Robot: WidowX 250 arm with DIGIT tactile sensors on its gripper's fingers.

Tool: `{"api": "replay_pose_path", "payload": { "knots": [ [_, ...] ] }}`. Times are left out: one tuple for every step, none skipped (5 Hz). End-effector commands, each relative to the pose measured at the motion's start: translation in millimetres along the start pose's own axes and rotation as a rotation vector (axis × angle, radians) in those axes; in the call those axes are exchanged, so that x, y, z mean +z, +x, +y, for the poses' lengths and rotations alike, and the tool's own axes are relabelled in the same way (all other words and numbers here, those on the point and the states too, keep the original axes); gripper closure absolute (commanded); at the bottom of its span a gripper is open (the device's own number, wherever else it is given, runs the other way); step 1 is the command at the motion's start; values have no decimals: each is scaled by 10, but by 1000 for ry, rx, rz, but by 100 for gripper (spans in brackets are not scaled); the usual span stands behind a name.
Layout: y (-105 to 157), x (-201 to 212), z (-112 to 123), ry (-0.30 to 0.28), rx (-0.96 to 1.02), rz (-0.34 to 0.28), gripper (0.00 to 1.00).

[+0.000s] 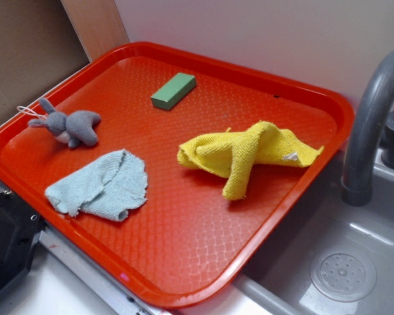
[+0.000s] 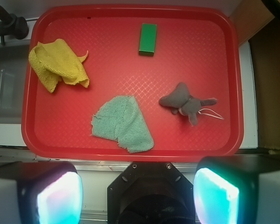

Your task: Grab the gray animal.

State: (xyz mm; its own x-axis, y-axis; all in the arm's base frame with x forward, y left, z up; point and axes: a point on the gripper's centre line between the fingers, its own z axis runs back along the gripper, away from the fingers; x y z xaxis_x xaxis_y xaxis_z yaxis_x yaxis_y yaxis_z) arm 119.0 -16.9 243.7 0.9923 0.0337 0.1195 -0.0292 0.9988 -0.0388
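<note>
Plush gray animal (image 1: 71,126), glossy textured plastic tray (image 1: 184,262), terry cloths (image 1: 102,186)

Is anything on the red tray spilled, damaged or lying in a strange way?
Nothing is spilled or damaged. The gray animal lies on its side near the tray edge, and the yellow cloth and blue cloth are crumpled, not folded.

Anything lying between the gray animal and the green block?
Nothing: only bare red tray between the gray animal and green block, clearest in the wrist view.
</note>
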Motion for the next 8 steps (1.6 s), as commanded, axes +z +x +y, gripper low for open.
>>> {"api": "replay_pose_path", "payload": {
  "knots": [
    [0,0,0,0,0,0,0],
    [172,-237,217,7,-254,-84,0],
    [310,-476,430,41,-513,-86,0],
    [448,-763,696,54,-662,-58,0],
    [514,-1072,886,97,-674,8,0],
    [533,-1334,927,101,-692,54,0],
    [541,-1549,881,138,-704,101,0],
    [565,-1865,906,155,-698,184,0]
  ]
}}
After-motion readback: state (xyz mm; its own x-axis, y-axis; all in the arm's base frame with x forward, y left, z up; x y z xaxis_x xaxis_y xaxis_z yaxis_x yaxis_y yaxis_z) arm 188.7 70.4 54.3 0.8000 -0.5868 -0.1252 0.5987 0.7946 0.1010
